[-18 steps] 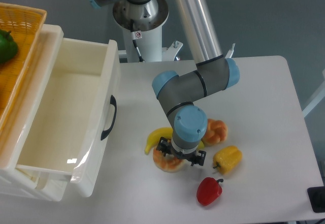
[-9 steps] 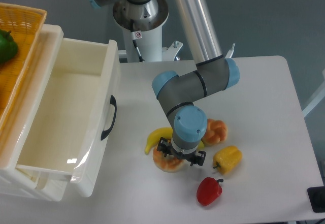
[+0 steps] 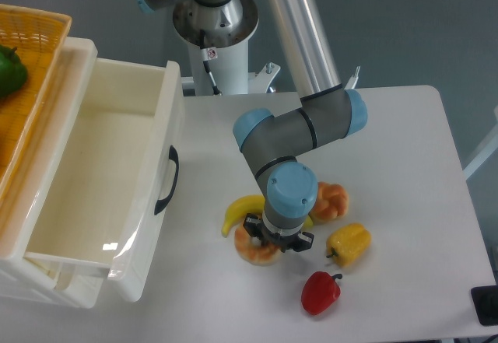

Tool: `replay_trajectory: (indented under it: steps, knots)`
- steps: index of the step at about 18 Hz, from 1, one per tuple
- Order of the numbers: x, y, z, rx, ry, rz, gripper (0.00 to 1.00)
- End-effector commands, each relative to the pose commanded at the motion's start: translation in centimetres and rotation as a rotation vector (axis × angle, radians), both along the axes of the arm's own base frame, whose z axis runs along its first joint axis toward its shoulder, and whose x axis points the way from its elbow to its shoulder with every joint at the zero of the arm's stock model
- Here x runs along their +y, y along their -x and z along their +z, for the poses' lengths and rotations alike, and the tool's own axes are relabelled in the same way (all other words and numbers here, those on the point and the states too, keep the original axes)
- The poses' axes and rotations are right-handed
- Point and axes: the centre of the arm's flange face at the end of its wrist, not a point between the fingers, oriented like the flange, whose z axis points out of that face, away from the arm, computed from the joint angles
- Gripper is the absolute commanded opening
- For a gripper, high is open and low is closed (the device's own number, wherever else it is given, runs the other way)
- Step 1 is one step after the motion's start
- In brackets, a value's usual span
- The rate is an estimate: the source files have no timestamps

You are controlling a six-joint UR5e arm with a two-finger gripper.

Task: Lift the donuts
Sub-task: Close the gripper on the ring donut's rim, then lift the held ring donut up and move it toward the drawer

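The donuts (image 3: 250, 250), a tan-orange ring with pale cream patches, lies on the white table just below the banana. My gripper (image 3: 278, 242) points straight down over its right half, hiding only the upper right part of the ring. The fingers are drawn in against the donut, so the gripper is shut on it. The donut still rests on the table.
A yellow banana (image 3: 240, 209) lies just above the donut. An orange pastry-like toy (image 3: 333, 200), a yellow pepper (image 3: 349, 243) and a red pepper (image 3: 320, 293) crowd the right side. A white open bin (image 3: 159, 133) stands at the left, beside a wicker basket (image 3: 39, 28) holding a green pepper (image 3: 9, 71).
The gripper's fingers have drawn inward around the donut; they stood wider apart in both earlier frames. The arm itself has hardly moved.
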Motion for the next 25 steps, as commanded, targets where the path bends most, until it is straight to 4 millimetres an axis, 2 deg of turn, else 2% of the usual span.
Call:
replay_trajectory:
  steps: [1,4,9,16,18,19,23,25]
  knots:
    - [0.1,0.1,0.2,0.003,-0.004,0.002,0.12]
    - [0.2,0.2,0.9,0.010,-0.012,-0.003,0.10]
    - [0.4,0.4,3.9,0.036,-0.056,-0.018,0.10]
    - [0.9,-3.0,9.5,0.052,-0.112,-0.143,0.10]
    - [1.1,-4.0,9.8,0.038,-0.111,-0.225,0.10]
    - [0.5,-4.6,10.2,0.029,-0.105,-0.306,0.10]
    - [-0.6,-5.1,12.7,0.022,-0.116,-0.433,0.10]
    - [-0.8,-5.1,13.4,0.026,-0.133,-0.506,0.10]
